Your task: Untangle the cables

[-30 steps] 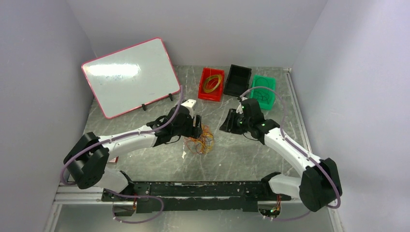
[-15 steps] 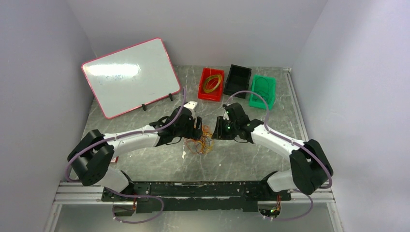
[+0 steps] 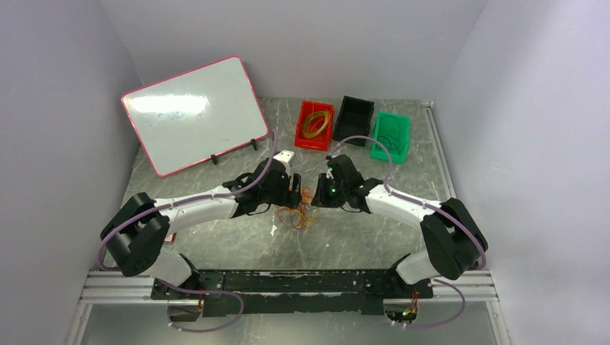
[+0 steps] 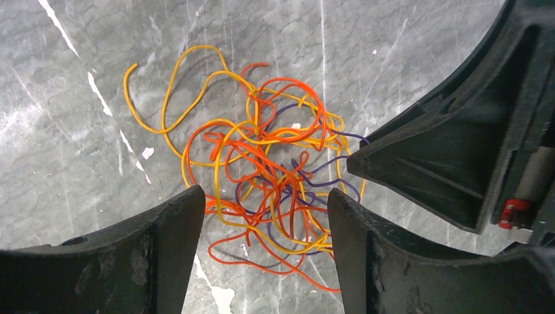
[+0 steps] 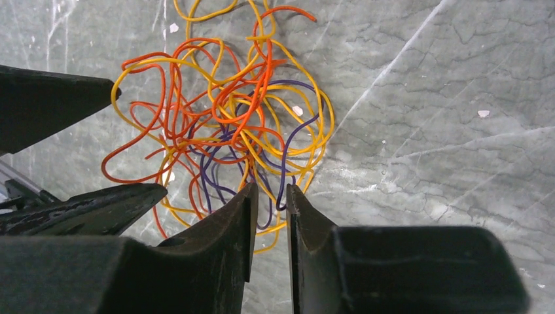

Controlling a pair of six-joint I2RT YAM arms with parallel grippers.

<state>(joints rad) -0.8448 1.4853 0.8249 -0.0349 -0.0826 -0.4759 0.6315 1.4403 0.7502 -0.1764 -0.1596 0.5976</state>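
**A:** What is lying nearest the arm bases?

**B:** Bare grey marbled table [image 3: 360, 237]. Both arms are reaching out over it toward the middle, and their wrists are almost meeting there.

**A:** And the cables?

**B:** The cables [image 4: 268, 163] are lying on the table in one loose tangle of yellow, orange-red and dark purple strands. They are sitting right between the two grippers.

**A:** How is the left gripper standing?

**B:** The left gripper [image 4: 265, 196] is hanging over the tangle with its jaws well apart. Strands are showing in the gap between them, but the fingers [image 4: 177, 248] are not clamping anything.

**A:** And the right one?

**B:** The right gripper [image 5: 269, 193] is pointing at the tangle's edge from the opposite side. Its jaws are standing nearly together, with only a narrow slit showing. A purple loop and a yellow strand are lying at the mouth of that slit. I cannot tell whether the tips are touching them, and nothing I can see is being pinched.

**A:** What is sitting farther back?

**B:** Three bins are sitting in a row. A red bin [image 3: 302, 141] is holding yellow loops [image 3: 316, 123], a black bin [image 3: 344, 134] is sitting just beside it, and a green bin [image 3: 380, 152] is holding a dark loop [image 3: 392, 133]. Off to the left, a pink-framed whiteboard [image 3: 190, 111] is leaning tilted on its stand.
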